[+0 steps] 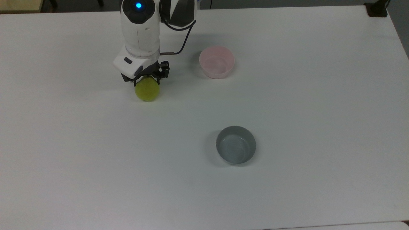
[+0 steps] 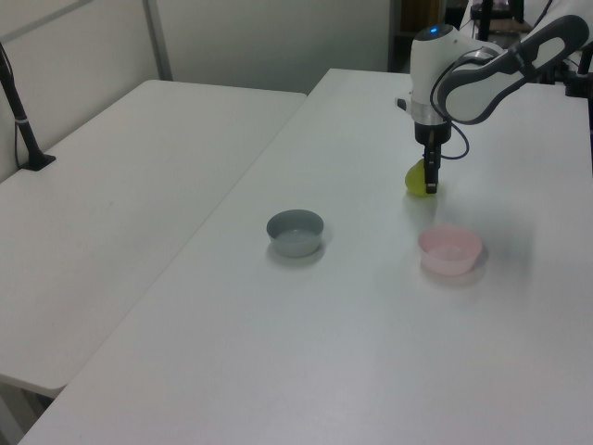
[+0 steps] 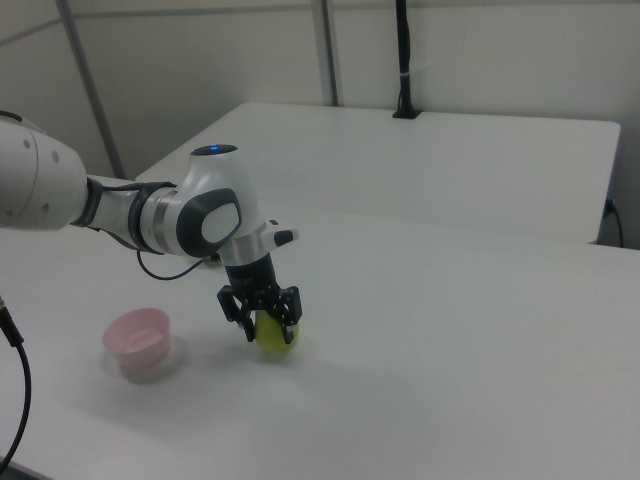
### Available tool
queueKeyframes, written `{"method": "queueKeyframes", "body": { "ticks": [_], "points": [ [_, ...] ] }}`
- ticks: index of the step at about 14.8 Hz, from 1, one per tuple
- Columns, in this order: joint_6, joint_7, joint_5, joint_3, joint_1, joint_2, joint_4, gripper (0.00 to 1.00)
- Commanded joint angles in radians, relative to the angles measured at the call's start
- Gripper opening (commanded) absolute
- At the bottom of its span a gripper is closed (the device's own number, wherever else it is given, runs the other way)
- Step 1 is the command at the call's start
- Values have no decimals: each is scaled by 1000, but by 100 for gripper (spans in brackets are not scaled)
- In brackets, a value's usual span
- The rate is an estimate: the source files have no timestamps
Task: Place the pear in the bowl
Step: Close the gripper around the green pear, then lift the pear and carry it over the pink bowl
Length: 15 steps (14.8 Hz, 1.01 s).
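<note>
The yellow-green pear (image 1: 147,91) stands on the white table (image 1: 96,153), a short way to the top view's left of the pale pink bowl (image 1: 217,62). My gripper (image 1: 147,82) has come down over the pear's top, one finger on each side, and is shut on it. In the left view the pear (image 2: 416,178) sits behind the pink bowl (image 2: 449,250), with the gripper (image 2: 430,186) hanging straight down on it. In the right view the gripper (image 3: 268,328) straddles the pear (image 3: 273,338), and the pink bowl (image 3: 137,342) lies to the right view's left. The bowl holds nothing.
A grey bowl (image 1: 235,145) stands nearer the table's front in the top view, well apart from the pear; the left view has the grey bowl (image 2: 296,232) left of the pink one. A second white table (image 2: 111,213) adjoins on the left view's left.
</note>
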<state>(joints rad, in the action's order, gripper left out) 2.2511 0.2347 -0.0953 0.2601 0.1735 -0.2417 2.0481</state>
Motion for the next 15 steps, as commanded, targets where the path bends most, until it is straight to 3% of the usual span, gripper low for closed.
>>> {"method": "queueKeyframes", "body": {
  "ticks": [1,15],
  "points": [
    [24,29,-12,5,8,-1,1,28],
    [-194,29,5,18,21,193,-63,26]
  ]
}}
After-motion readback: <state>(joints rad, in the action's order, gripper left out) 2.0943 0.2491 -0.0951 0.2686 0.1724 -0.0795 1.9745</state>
